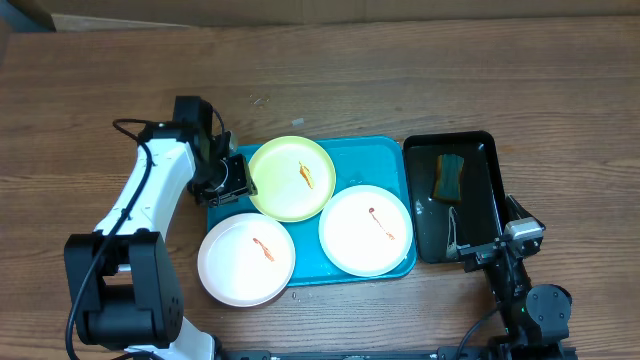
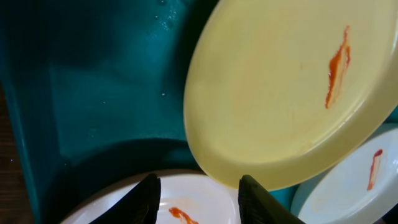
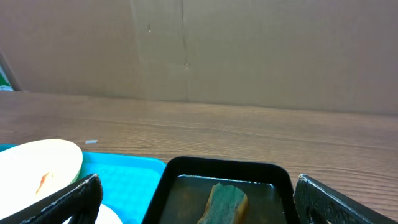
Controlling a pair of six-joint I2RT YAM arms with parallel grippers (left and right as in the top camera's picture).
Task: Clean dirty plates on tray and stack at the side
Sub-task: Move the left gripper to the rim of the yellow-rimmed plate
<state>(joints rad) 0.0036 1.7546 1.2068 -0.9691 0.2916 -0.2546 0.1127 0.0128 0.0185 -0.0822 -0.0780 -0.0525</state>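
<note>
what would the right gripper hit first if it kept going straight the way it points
That can't be told for sure. The green sponge is lying in the black tray, centred between the open fingers of the right gripper. Height is hard to judge, so it could either meet the sponge or pass over it, and perhaps over the tray's far rim too, toward the wall behind the table.

From above, the left gripper (image 1: 238, 176) covers the upper left corner of the blue tray (image 1: 375, 152) and the near rim of the yellow plate (image 1: 290, 178) — whether its fingers (image 2: 148, 200) pinch that rim cannot be told. In the left wrist view only the finger tips show, cut off by the bottom edge. The yellow plate runs past the top and right edges. Its rim hides part of a white plate (image 2: 205, 198), itself cut by the bottom edge. A second white plate (image 2: 357, 183) is clipped at the lower right corner. In the right wrist view the bottom edge cuts off the sponge (image 3: 225, 200), the black tray (image 3: 186, 167) and the fingers of the right gripper (image 3: 199, 180) — one in each lower corner.
</note>
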